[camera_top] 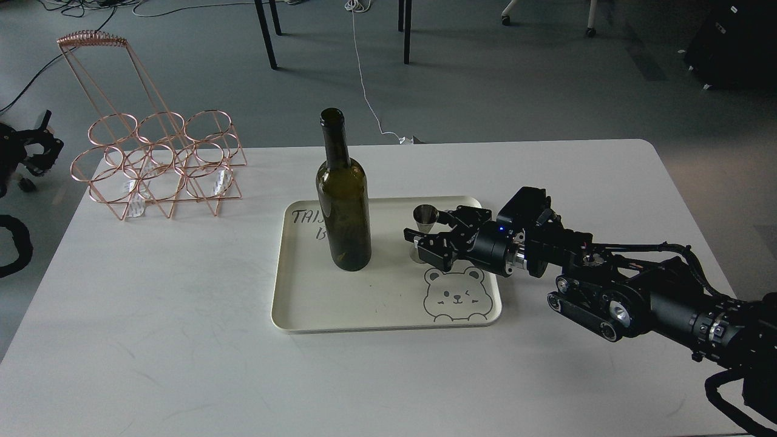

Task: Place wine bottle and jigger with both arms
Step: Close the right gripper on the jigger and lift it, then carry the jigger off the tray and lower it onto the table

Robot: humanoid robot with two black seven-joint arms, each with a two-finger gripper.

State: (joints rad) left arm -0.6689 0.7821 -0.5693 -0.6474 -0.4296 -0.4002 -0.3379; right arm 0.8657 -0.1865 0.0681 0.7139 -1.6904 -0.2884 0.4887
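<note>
The dark green wine bottle (343,212) stands upright on the left half of a cream tray (340,312). The small steel jigger (425,216) stands upright to its right on the same tray. My right gripper (428,226) reaches in from the right, low over the tray, with its jaws open on either side of the jigger's waist; the jigger's lower half is partly hidden behind the near finger (419,238). My left gripper (36,145) is small and dark at the far left edge, off the table, and its fingers cannot be told apart.
A rose-gold wire bottle rack (158,164) stands at the table's back left. The tray has a bear drawing (455,297) at its front right corner. Chair legs and cables lie on the floor beyond the white table (182,340).
</note>
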